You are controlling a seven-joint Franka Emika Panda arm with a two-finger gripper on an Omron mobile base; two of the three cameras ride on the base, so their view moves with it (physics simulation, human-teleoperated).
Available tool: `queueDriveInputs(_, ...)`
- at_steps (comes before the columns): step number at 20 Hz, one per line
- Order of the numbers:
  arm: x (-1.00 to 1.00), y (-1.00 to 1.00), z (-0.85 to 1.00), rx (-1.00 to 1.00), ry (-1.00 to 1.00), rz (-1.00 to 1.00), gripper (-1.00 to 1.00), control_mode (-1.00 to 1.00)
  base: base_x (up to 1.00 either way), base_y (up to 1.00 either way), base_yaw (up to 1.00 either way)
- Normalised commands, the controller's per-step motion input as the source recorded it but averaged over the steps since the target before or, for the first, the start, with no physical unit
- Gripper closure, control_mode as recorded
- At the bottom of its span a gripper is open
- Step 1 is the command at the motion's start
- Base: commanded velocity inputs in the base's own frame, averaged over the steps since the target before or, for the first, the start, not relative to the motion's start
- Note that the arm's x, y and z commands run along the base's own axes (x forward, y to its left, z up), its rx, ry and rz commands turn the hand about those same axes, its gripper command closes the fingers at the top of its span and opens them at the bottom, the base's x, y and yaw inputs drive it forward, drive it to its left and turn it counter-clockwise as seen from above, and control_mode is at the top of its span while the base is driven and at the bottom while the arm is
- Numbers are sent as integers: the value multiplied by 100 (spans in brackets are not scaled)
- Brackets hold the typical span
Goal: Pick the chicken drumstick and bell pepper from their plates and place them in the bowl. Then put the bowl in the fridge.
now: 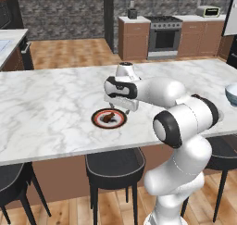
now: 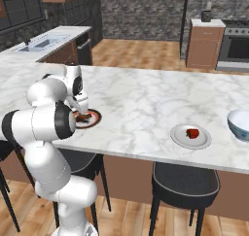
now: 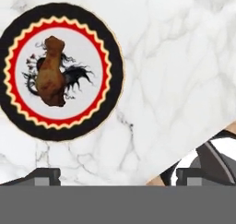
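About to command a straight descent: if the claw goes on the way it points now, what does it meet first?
Probably bare marble counter, not the drumstick. In the hand view the open claw is aimed beside the black-rimmed plate, which sits off toward the left finger. Depth is unclear, so the left finger might clip the plate's rim.

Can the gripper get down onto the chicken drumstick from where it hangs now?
Probably yes. The gripper is open above the counter beside the patterned plate, and nothing covers the chicken drumstick. It is off to one side, though, so it must shift over the plate first.
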Motion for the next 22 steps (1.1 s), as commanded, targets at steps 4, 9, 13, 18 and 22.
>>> queueDriveInputs(4, 26, 20, -37, 0, 0, 2, -100, -100, 0, 0, 0)
queueDriveInputs(9, 32, 17, -35, 0, 0, 1, -100, -100, 0, 0, 0)
queueDriveInputs(13, 30, 14, -34, 0, 0, 2, -100, -100, 0, 0, 0)
queueDriveInputs(18, 31, 10, -33, 0, 0, 2, -100, -100, 0, 0, 0)
queueDriveInputs(22, 30, 6, -28, 0, 1, 3, -100, -100, 0, 0, 0)
